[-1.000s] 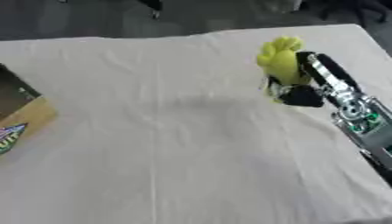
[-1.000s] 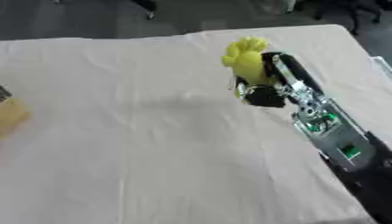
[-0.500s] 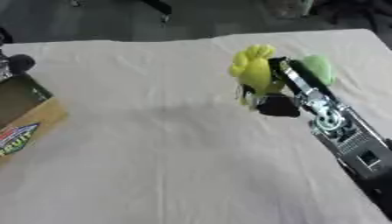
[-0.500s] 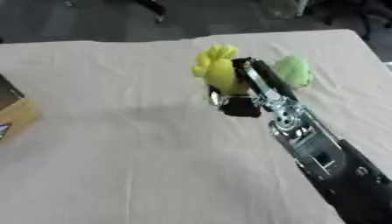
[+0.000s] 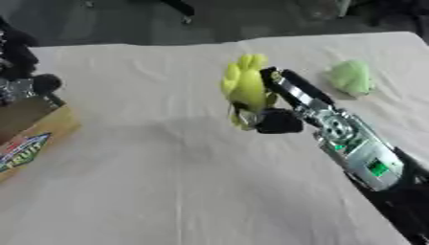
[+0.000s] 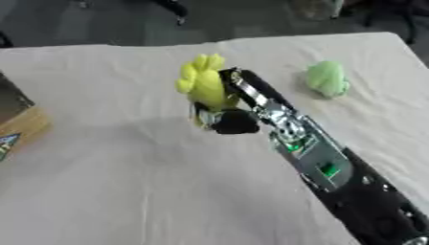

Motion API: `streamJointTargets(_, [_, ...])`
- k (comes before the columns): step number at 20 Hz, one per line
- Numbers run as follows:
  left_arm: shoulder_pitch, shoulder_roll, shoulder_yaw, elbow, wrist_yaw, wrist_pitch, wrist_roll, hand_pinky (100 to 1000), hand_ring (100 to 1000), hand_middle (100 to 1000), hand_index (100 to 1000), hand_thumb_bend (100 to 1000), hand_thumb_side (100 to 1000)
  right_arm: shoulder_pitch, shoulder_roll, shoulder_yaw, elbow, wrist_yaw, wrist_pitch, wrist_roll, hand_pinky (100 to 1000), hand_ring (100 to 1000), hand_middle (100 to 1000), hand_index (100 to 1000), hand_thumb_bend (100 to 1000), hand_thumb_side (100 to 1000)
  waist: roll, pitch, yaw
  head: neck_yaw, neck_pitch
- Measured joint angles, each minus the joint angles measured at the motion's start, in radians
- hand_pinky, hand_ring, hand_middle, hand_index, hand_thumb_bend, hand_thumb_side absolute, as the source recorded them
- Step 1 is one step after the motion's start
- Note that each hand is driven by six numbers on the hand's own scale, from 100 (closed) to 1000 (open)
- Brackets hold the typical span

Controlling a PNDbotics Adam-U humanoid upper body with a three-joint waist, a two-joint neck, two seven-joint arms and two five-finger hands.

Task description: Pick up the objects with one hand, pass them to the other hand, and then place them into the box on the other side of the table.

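Right hand [image 5: 266,112]: clenched on yellow toy [image 5: 244,85], above counter [image 5: 167,182] centre. Green toy [image 5: 350,76] at 2 o'clock; box [image 5: 29,139] at 9 o'clock.

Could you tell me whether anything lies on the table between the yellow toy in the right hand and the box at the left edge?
Nothing visible does. The right hand holds the yellow toy, and only bare white cloth lies between it and the box. The green object sits on the opposite side.

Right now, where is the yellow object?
The yellow object is held in the right hand above the middle of the white-clothed table, left of the pale green object lying near the far right corner.
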Motion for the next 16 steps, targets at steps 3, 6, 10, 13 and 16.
streamJointTargets(3, [-0.024,0.0,-0.025,0.002,0.0,0.008,-0.021,545,646,586,779,726,425,-0.018,0.02,0.016,0.012,0.0,-0.022,0.017,756,560,446,612,100,223,0.0,0.002,0.004,0.0,0.0])
streamJointTargets(6, [-0.059,0.0,-0.063,0.013,-0.008,0.026,-0.051,553,651,591,780,732,433,-0.035,0.039,0.033,0.018,0.004,-0.036,0.03,755,559,446,612,100,220,0.0,0.003,0.006,0.0,0.0])
streamJointTargets(10, [-0.1,-0.004,-0.113,0.035,-0.024,0.051,-0.086,554,651,592,781,743,452,-0.05,0.061,0.048,0.018,0.015,-0.045,0.039,752,559,446,612,100,215,0.0,0.002,0.007,0.002,0.0])
streamJointTargets(13, [-0.127,-0.024,-0.141,0.05,-0.029,0.065,-0.097,549,648,590,782,750,460,-0.063,0.075,0.057,0.018,0.026,-0.048,0.043,751,558,446,612,100,211,0.0,0.002,0.008,0.002,0.0])
streamJointTargets(16, [-0.147,-0.046,-0.161,0.055,-0.028,0.077,-0.085,539,641,584,780,757,470,-0.073,0.09,0.062,0.018,0.036,-0.048,0.043,746,558,446,612,100,208,0.001,0.002,0.009,0.003,0.0])
